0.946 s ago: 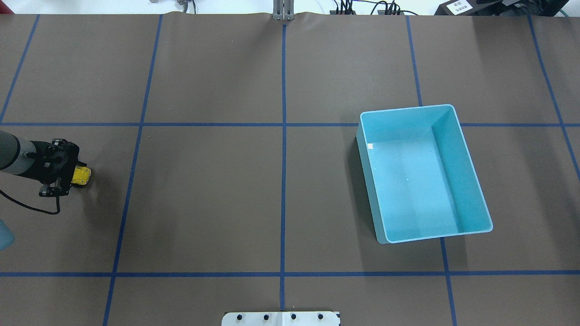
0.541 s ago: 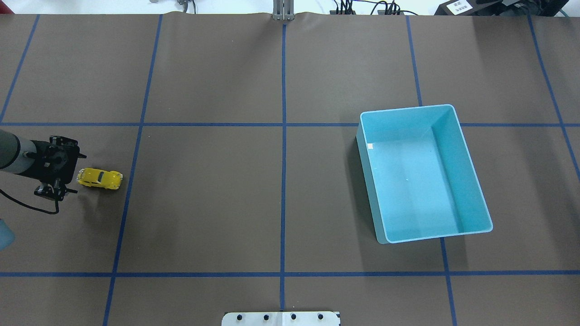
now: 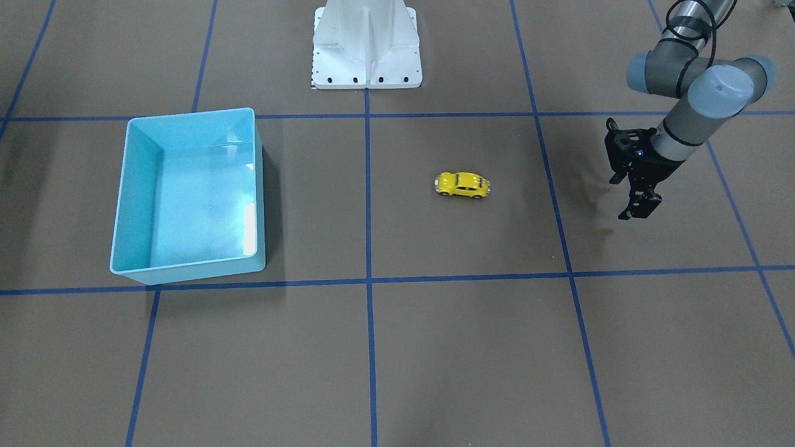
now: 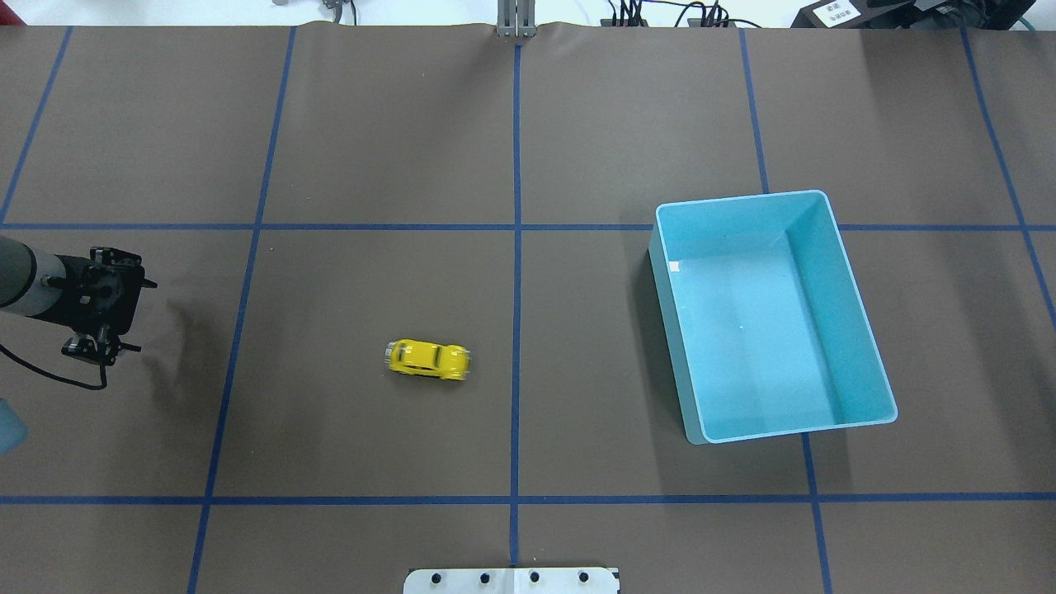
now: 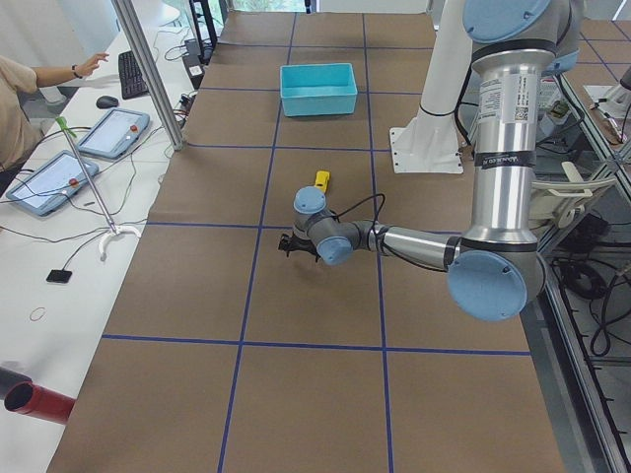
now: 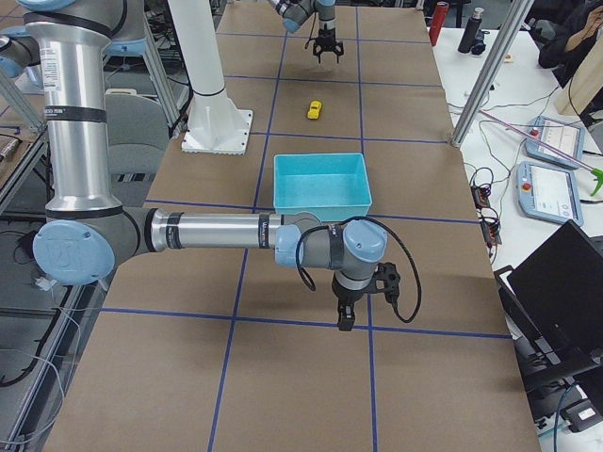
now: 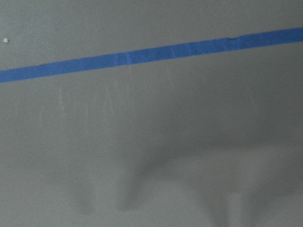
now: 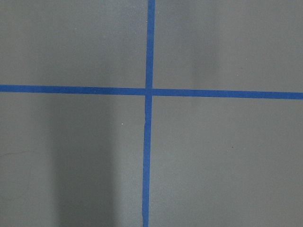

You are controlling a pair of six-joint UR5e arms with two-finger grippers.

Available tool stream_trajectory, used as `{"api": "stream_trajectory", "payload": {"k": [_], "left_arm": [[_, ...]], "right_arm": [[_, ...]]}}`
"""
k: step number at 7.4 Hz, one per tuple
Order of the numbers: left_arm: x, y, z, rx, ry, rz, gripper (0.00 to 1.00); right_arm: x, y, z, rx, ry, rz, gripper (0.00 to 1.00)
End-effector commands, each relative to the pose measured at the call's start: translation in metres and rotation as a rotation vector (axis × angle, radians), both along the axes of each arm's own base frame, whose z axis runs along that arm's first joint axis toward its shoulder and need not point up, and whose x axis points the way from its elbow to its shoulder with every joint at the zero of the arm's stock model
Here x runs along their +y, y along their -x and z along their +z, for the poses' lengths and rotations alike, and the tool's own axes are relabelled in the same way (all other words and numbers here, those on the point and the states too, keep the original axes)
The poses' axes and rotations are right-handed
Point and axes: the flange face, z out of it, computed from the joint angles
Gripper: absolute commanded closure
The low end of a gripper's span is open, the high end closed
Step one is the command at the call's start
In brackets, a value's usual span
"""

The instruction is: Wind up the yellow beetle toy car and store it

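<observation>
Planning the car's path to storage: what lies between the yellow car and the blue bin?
Only bare brown table crossed by one blue tape line, seen in the overhead view, between the yellow beetle toy car and the light blue bin.

Yellow beetle toy car [image 4: 428,360] alone mid-table, blurred.

Bright yellow beetle toy car [image 4: 428,360] showing dark windows; light blue bin [image 4: 850,326]; brown table [image 4: 371,148] wearing blue tape grid.
</observation>
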Motion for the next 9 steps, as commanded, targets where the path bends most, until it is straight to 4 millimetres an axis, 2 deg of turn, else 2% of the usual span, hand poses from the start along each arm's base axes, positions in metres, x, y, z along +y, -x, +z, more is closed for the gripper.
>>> {"api": "stream_trajectory", "payload": {"k": [1, 5, 7, 8, 9], "left_arm": [[0.000, 0.000, 0.001, -0.003, 0.003, 0.001, 0.00], [-0.003, 0.005, 0.001, 0.002, 0.025, -0.007, 0.00], [-0.029, 0.046, 0.008, -0.043, 0.160, -0.076, 0.00], [-0.052, 0.061, 0.000, -0.070, 0.207, -0.127, 0.00], [-0.077, 0.094, -0.008, -0.075, 0.314, -0.252, 0.00]], "right_arm": [[0.002, 0.000, 0.002, 0.000, 0.004, -0.001, 0.00], [0.000, 0.000, 0.000, -0.002, -0.002, -0.001, 0.00], [0.000, 0.000, 0.001, -0.001, 0.001, 0.001, 0.00], [0.000, 0.000, 0.001, 0.001, 0.002, 0.001, 0.00], [0.000, 0.000, 0.001, 0.001, 0.003, 0.002, 0.00]]}}
